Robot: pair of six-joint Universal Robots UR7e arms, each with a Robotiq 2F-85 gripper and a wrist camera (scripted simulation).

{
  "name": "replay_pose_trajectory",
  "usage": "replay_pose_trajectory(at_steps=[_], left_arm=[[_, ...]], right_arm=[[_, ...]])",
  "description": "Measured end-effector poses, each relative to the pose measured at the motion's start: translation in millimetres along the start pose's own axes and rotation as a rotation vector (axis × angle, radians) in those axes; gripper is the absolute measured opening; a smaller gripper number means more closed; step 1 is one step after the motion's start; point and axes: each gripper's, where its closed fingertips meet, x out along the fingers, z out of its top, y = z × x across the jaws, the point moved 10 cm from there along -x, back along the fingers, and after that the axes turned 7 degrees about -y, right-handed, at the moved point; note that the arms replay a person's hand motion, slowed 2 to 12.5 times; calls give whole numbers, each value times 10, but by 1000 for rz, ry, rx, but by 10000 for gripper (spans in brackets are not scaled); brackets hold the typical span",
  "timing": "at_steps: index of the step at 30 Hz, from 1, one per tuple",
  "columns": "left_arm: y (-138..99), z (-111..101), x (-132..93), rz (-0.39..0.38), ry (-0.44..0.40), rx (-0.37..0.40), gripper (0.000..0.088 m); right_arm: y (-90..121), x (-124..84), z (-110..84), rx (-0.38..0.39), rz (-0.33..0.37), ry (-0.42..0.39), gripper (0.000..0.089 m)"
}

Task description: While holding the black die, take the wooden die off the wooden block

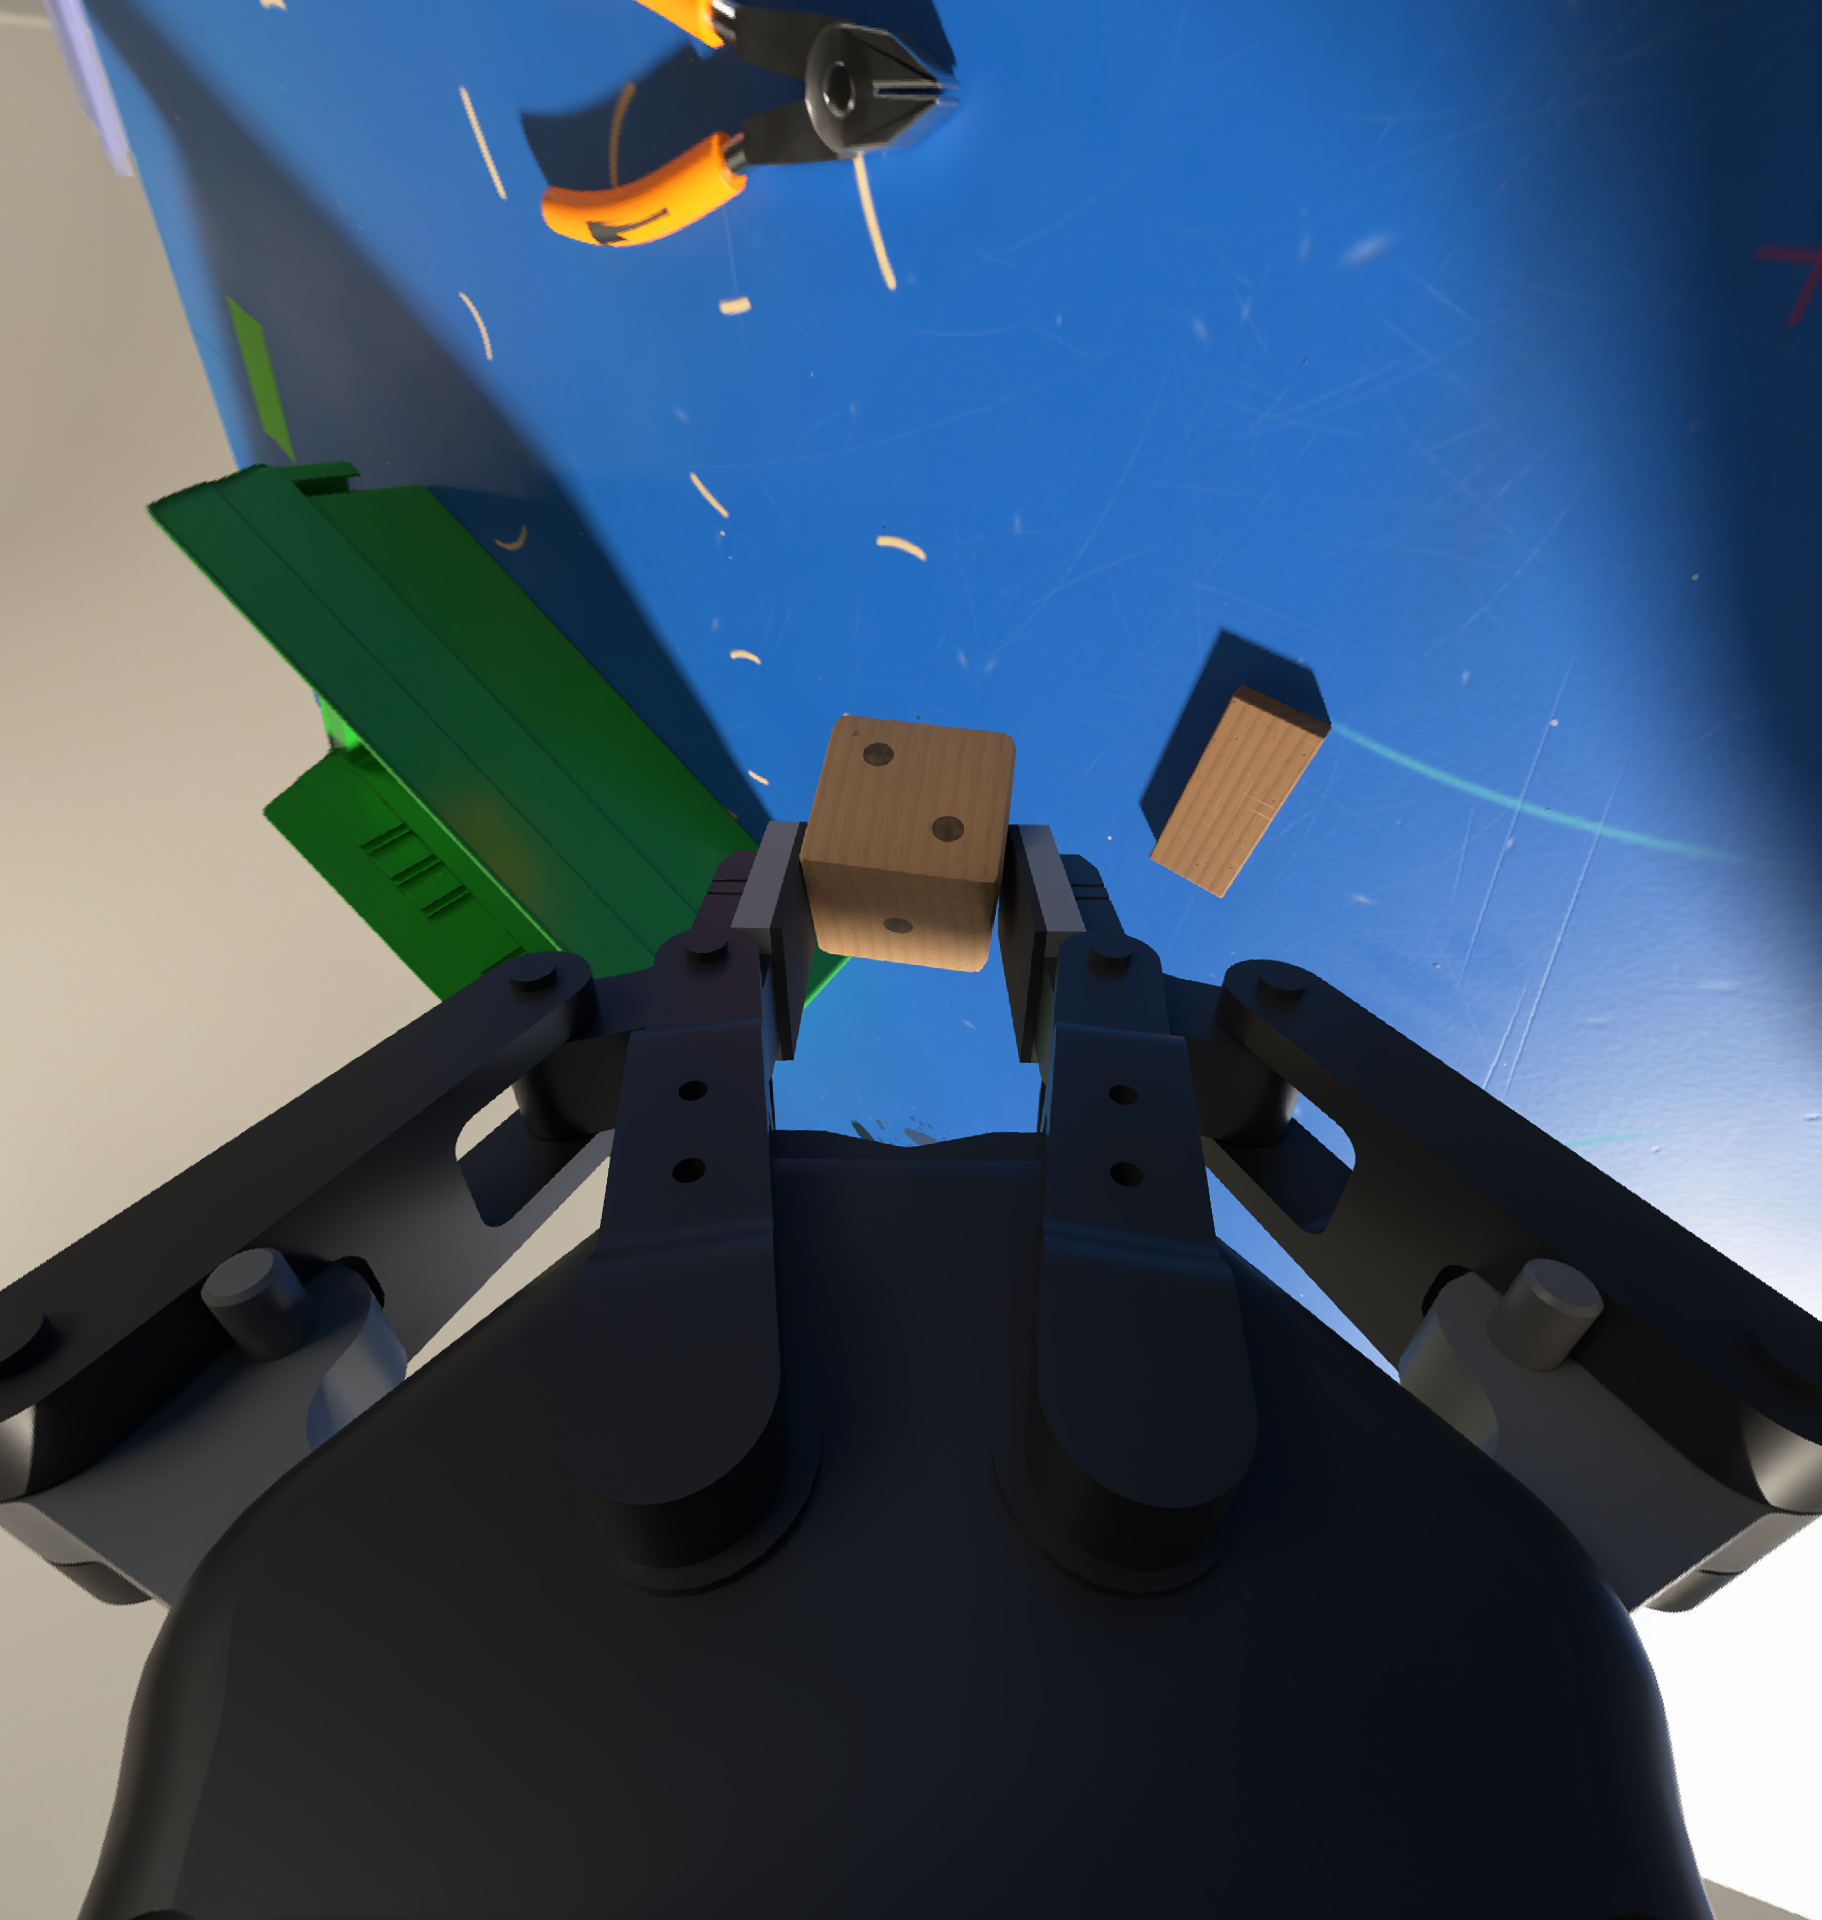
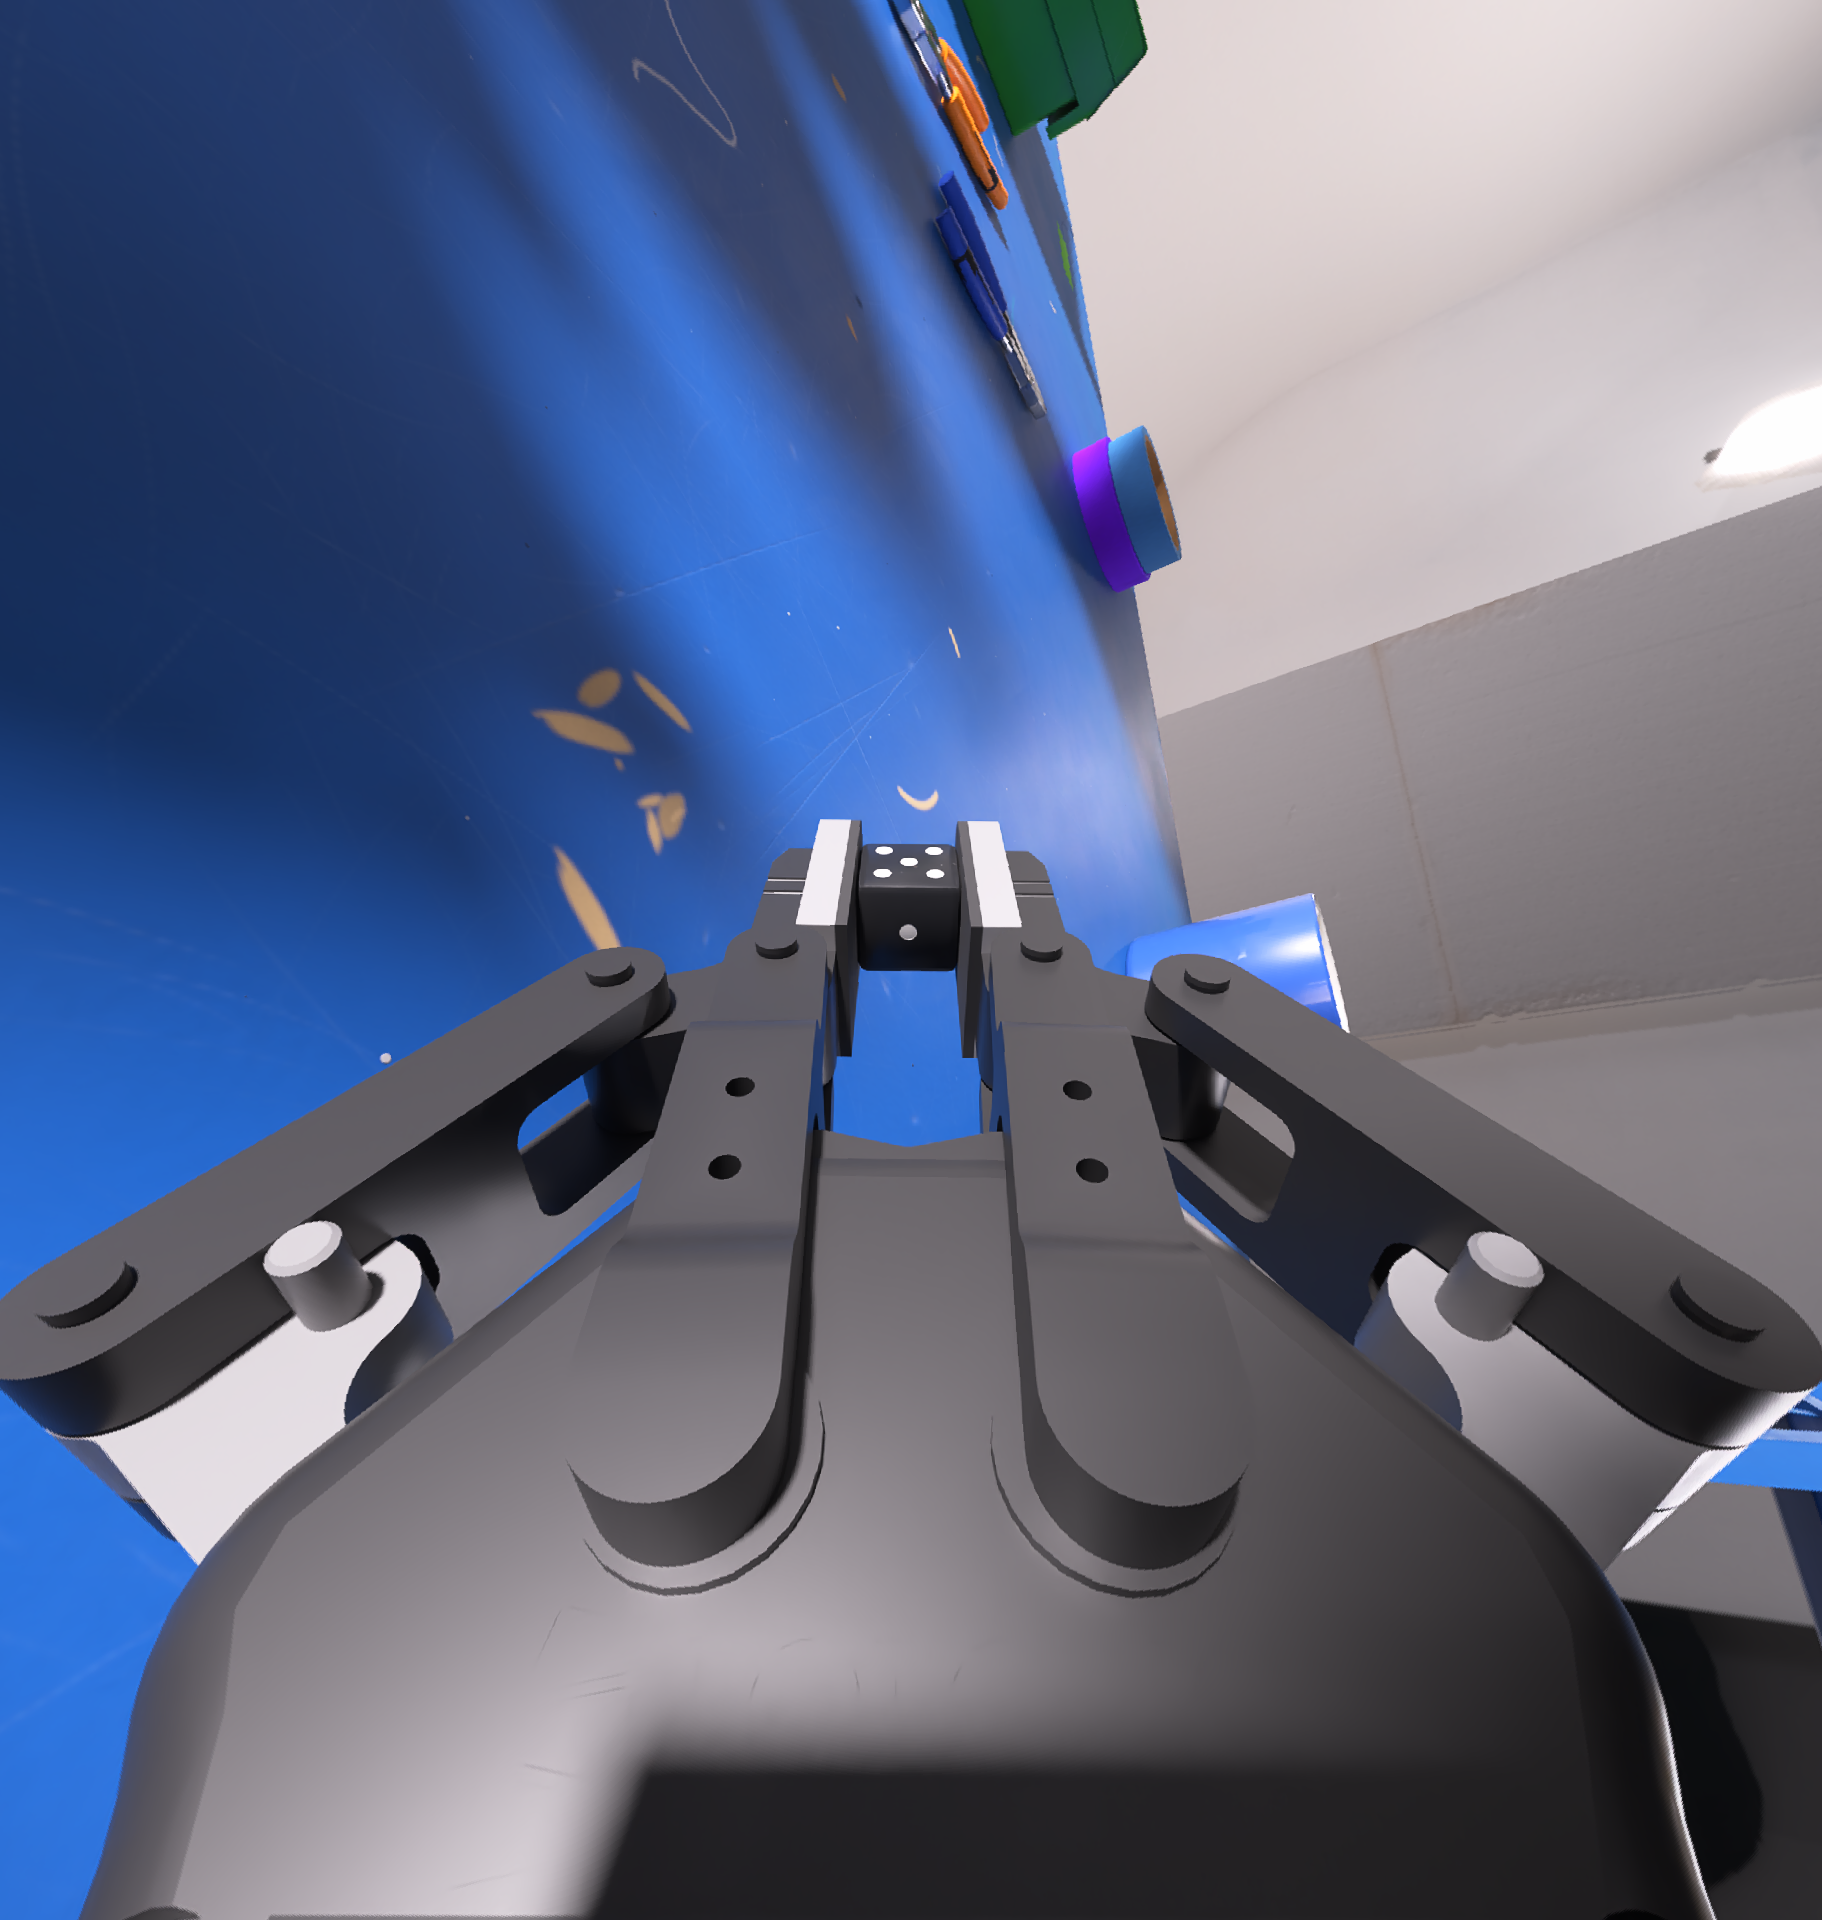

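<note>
In the left wrist view my left gripper (image 1: pixel 905 894) is shut on the wooden die (image 1: pixel 907 836), holding it in the air above the blue table (image 1: pixel 1302 416). The wooden block (image 1: pixel 1237 792) lies on the table to the right of the die, apart from it, with nothing on it. In the right wrist view my right gripper (image 2: pixel 907 899) is shut on the small black die (image 2: pixel 907 902) with white pips, held above the blue table (image 2: pixel 367 520).
A green box (image 1: pixel 450 727) lies at the table's left edge. Orange-handled pliers (image 1: pixel 741 125) lie farther off. In the right wrist view stacked purple and blue tape rolls (image 2: pixel 1130 509), a blue tool (image 2: pixel 974 260), pliers (image 2: pixel 974 125) and the green box (image 2: pixel 1052 52) sit along the table's edge.
</note>
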Motion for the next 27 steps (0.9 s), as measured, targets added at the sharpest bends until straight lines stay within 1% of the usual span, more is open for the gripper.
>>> replay_pose_trajectory(at_steps=[12,19,27], left_arm=[[46,170,-332,95,-56,-37,323],[45,313,-531,138,-108,-67,323],[12,512,-742,166,-187,-111,323]], right_arm=[[0,-6,0,-2,1,-1,159],[0,-10,2,-4,3,-3,159],[-1,-14,6,-5,4,-7,159]])
